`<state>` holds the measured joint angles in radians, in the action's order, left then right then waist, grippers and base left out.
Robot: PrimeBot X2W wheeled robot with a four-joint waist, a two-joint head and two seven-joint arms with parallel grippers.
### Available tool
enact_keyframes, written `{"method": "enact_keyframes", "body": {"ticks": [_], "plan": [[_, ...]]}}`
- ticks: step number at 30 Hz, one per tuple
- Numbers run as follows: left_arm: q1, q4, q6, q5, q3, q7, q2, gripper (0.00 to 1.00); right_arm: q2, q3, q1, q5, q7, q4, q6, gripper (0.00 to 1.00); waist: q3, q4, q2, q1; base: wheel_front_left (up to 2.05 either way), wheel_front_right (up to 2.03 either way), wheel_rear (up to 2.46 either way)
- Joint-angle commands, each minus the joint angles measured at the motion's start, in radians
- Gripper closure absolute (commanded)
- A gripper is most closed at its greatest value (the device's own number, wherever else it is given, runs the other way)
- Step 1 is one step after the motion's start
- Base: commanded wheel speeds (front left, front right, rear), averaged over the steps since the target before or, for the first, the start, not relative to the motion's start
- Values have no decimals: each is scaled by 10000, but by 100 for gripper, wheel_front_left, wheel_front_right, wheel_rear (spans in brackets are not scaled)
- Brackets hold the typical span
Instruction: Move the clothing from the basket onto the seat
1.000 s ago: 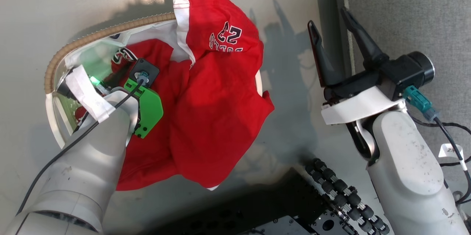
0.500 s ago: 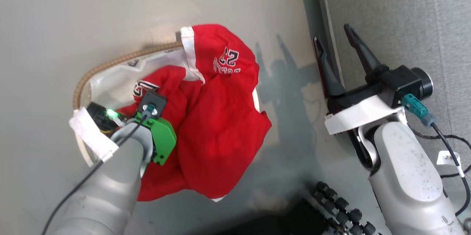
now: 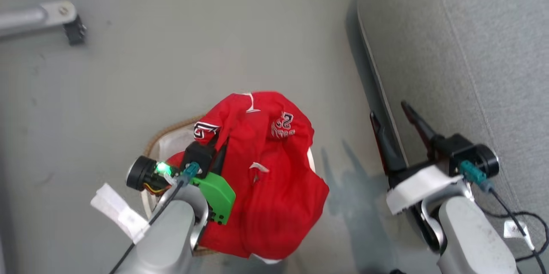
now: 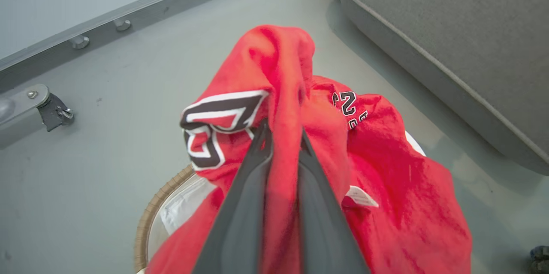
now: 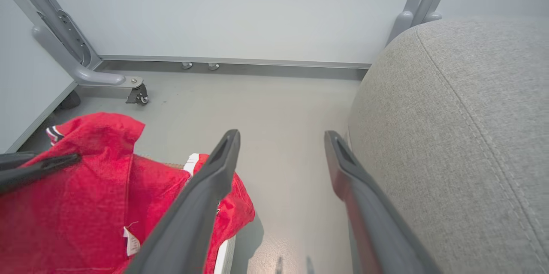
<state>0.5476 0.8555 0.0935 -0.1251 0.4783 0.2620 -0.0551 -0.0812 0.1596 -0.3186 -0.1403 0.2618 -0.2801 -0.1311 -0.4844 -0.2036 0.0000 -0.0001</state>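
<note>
1. The left gripper (image 4: pixel 284 133) has its two dark fingers pinched together on a fold of the red clothing (image 4: pixel 386 188).
2. The clothing hangs from that pinch in a bunch. Its lower part drapes over the basket (image 4: pixel 156 207) and spills past the rim nearest the seat (image 4: pixel 450 38).
3. The right gripper (image 5: pixel 281 134) holds nothing, fingers spread wide, beside the seat's edge above the grey floor (image 5: pixel 266 102).
</note>
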Motion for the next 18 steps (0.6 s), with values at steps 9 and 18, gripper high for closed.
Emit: {"method": "enact_keyframes", "body": {"ticks": [9, 18], "plan": [[-1429, -2416, 139, -287, -528, 40, 1, 100, -219, 516, 1320, -275, 48, -391, 6, 0, 3349, 1180, 0, 1, 0, 0, 0], [-2007, -4420, 280, -588, -714, 42, 32, 100, -775, 2174, 1437, -981, 48, -393, 6, 0, 4078, 1471, 0, 1, 0, 0, 0]]}}
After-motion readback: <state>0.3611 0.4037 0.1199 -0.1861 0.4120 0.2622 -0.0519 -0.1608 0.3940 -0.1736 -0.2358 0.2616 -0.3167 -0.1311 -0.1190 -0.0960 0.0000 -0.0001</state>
